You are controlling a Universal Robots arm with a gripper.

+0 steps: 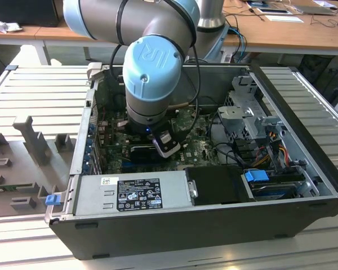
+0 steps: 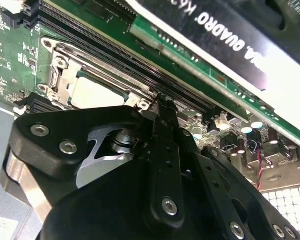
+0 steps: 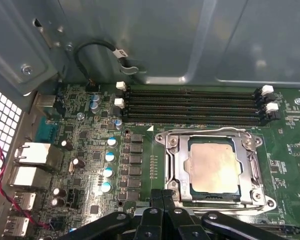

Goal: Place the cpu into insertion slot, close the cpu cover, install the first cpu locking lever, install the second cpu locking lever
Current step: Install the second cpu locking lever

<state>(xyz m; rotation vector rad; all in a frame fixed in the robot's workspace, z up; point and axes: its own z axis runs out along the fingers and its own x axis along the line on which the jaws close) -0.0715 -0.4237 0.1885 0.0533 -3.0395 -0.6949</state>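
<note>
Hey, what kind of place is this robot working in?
Probably a lab or workshop bench for computer assembly. An open computer case lies on a slatted metal table, the arm reaches down to its motherboard, and a wooden desk with papers stands behind.

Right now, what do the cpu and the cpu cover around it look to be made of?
The cpu: apparently metal-topped, a dull silvery-beige face with faint smudges, on a green board edge. The cpu cover: likely stamped steel, bright silvery with sharp glints, lying flat around the chip.
</note>
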